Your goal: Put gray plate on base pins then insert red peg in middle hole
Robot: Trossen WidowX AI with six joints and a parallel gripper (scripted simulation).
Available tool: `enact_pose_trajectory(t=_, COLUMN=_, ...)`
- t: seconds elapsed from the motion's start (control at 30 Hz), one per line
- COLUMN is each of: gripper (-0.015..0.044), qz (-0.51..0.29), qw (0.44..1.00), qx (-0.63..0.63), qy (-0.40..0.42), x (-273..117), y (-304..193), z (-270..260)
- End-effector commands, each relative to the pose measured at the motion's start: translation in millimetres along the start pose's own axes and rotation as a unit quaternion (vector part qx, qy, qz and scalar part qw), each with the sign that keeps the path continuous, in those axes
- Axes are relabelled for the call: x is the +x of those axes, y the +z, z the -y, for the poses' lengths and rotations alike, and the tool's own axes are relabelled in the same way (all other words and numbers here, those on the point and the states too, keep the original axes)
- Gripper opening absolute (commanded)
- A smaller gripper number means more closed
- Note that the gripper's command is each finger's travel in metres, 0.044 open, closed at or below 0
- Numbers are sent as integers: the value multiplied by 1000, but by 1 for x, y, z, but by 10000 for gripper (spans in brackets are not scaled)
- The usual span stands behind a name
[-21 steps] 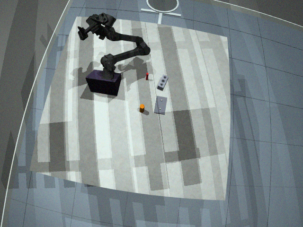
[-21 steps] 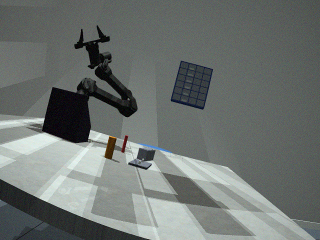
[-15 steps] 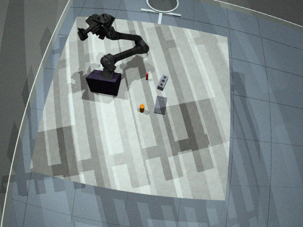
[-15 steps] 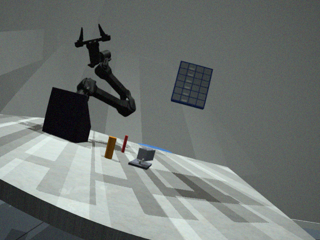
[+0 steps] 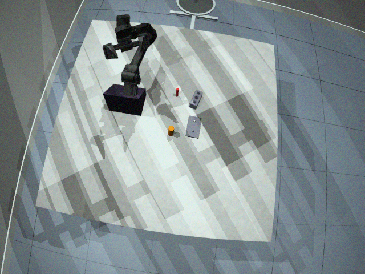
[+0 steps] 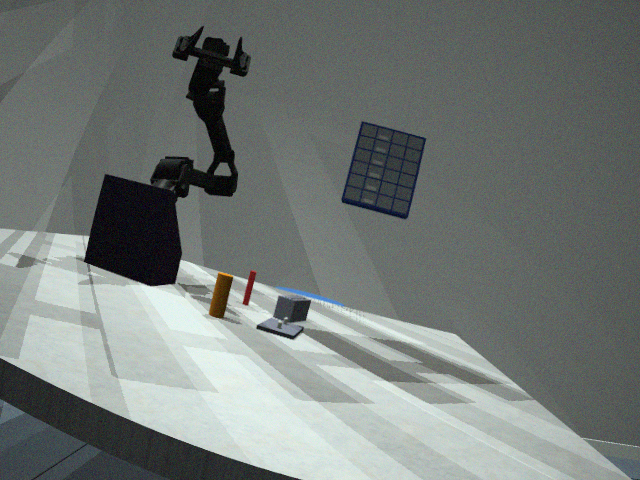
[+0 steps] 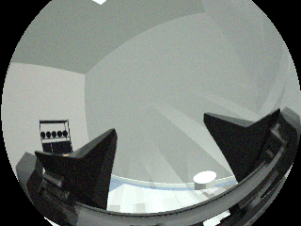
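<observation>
Hand [image 5: 110, 51] [image 6: 220, 49] [image 7: 161, 126] spread wide, nothing between its fingers — red peg [image 5: 177, 92] [image 6: 249, 288] upright, gray plate [image 5: 195, 99] [image 6: 292, 308] beside the base [image 5: 189, 127] [image 6: 271, 328] — no legible writing.

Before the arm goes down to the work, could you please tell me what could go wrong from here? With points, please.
The slim red peg [image 5: 177, 92] [image 6: 249, 288] stands upright on its own, so a brush from the open gripper [image 6: 221, 45] [image 7: 161, 121] might topple it.

The orange cylinder [image 5: 170, 131] [image 6: 220, 295] stands near the base [image 5: 189, 131] [image 6: 288, 331] and could be knocked during the plate's lowering.

The gray plate [image 5: 195, 99] [image 6: 290, 308] is beside the base, off its two pins; a slightly turned placement may leave it tilted.
</observation>
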State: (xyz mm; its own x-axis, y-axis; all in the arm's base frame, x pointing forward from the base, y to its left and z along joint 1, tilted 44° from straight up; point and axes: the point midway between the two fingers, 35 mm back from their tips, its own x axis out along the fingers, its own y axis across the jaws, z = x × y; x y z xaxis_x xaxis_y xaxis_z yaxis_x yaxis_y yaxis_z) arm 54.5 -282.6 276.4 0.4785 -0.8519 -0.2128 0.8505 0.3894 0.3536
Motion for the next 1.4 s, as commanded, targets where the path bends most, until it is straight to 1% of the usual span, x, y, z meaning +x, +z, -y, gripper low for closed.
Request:
enact_pose_trajectory(t=0.0, gripper=440, qz=-104, qw=987, qx=-73, qy=99, x=34, y=-35, z=-45)
enact_pose_trajectory(t=0.13, gripper=440, qz=-171, qw=963, qx=-112, qy=173, x=47, y=-66, z=-83)
enact_pose_trajectory(t=0.27, gripper=440, qz=-226, qw=927, qx=-173, qy=246, x=54, y=-96, z=-119)
enact_pose_trajectory(t=0.33, gripper=440, qz=-253, qw=900, qx=-206, qy=288, x=55, y=-114, z=-140)
enact_pose_trajectory(t=0.47, gripper=440, qz=-307, qw=829, qx=-271, qy=381, x=50, y=-157, z=-187)
enact_pose_trajectory(t=0.6, gripper=440, qz=-332, qw=772, qx=-317, qy=440, x=40, y=-185, z=-215)
enact_pose_trajectory(t=0.67, gripper=440, qz=-345, qw=725, qx=-350, qy=483, x=30, y=-205, z=-233)
enact_pose_trajectory(t=0.8, gripper=440, qz=-365, qw=605, qx=-411, qy=576, x=-4, y=-253, z=-271)
enact_pose_trajectory(t=0.97, gripper=440, qz=-358, qw=447, qx=-466, qy=674, x=-49, y=-300, z=-302)
enact_pose_trajectory(t=1.1, gripper=440, qz=-330, qw=285, qx=-490, qy=755, x=-102, y=-342, z=-313)
enact_pose_trajectory(t=1.17, gripper=440, qz=-315, qw=219, qx=-491, qy=782, x=-124, y=-357, z=-315)
enact_pose_trajectory(t=1.2, gripper=440, qz=-309, qw=194, qx=-490, qy=792, x=-132, y=-362, z=-315)
enact_pose_trajectory(t=1.23, gripper=440, qz=-306, qw=183, qx=-490, qy=796, x=-136, y=-365, z=-315)
enact_pose_trajectory(t=1.37, gripper=440, qz=-305, qw=181, qx=-490, qy=797, x=-138, y=-364, z=-318)
